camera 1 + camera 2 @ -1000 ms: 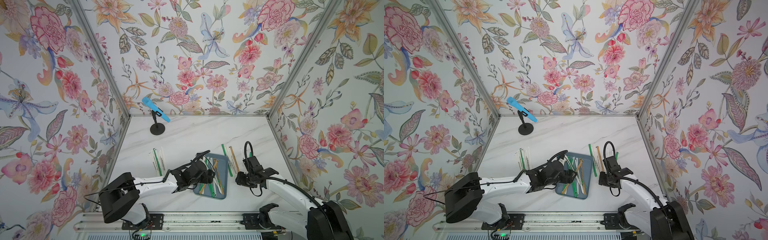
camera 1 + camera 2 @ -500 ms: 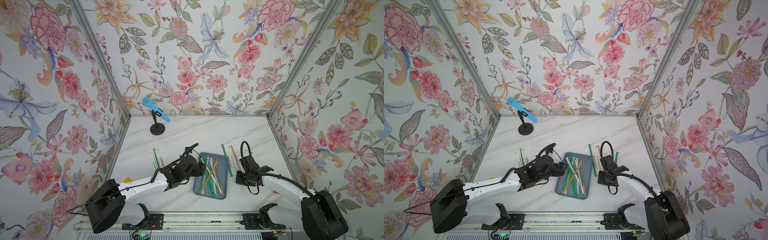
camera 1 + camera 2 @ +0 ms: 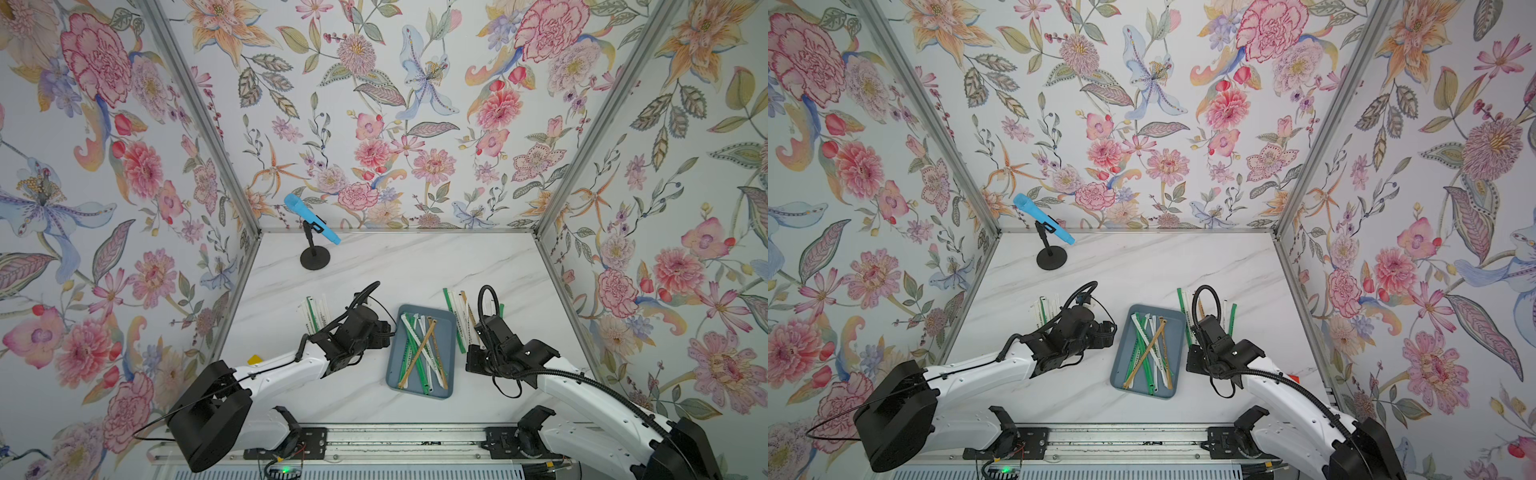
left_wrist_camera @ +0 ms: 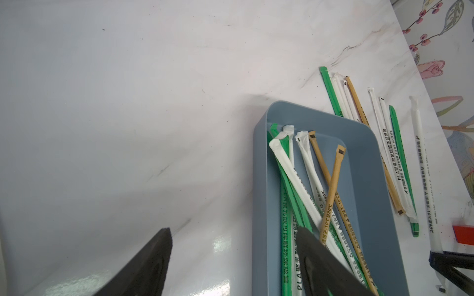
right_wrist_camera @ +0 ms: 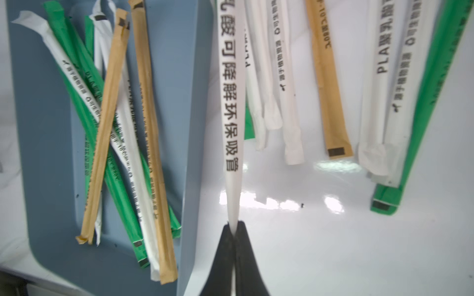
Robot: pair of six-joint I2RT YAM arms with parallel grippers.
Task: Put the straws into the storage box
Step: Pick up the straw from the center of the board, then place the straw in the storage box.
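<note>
While paper-wrapped straws (image 3: 419, 351) lie in the shallow blue-grey plastic storage box (image 3: 448, 328), right fingers (image 5: 223, 256) pinch one white straw (image 5: 230, 102), left fingers (image 4: 143, 264) gape empty; loose straws (image 3: 461, 316) wait at three and nine o'clock.

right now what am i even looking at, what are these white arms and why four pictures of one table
It is a two-armed robot: a left arm and a right arm, fixed to a rail at the near edge of a marble table. Two pictures come from a camera pair looking down on the whole scene. The other two come from a small camera on each wrist, looking along that arm's end effector.

On the table sits a blue-grey storage box with wrapped straws crossed inside it. Loose straws lie to its right, and a few more to its left. A blue microphone-like thing on a stand is at the back.

The right end effector is shut on the tip of a white straw beside the box. The left end effector is open and empty.
</note>
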